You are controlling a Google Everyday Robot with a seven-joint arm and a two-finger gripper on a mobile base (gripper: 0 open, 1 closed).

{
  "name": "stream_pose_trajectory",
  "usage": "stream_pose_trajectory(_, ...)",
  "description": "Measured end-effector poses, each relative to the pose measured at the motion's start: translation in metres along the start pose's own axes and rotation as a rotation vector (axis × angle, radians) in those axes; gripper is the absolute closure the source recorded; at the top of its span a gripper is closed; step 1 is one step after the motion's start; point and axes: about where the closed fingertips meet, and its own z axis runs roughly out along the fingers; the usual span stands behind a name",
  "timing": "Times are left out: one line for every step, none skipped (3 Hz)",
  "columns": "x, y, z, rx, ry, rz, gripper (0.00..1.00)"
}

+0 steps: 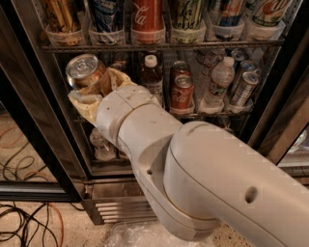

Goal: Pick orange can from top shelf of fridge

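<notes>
While stretching from the lower right up toward the upper left, crosses the front of the fridge (46, 120) as a thick white arm (203, 178). Ends in the gripper (94, 87), just below the left end of the top shelf (159, 47). Grasps the orange can (86, 72) between cream fingers (81, 103), tilted, silver lid and pull tab turned to the camera, clear of the shelf's plastic cup holders (104, 36). Above, shows white Coca-Cola script on a red can (147, 14). Lower down, two more red cans (182, 94) and a clear water bottle (219, 79), the bottle's label unreadable.
</notes>
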Motion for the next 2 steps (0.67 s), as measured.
stream_pose_trajectory(0.0164, -0.005, -0.027, 0.058, 0.051, -0.002, 1.0)
stream_pose_trajectory(0.0164, -0.005, -0.027, 0.058, 0.051, -0.003, 1.0)
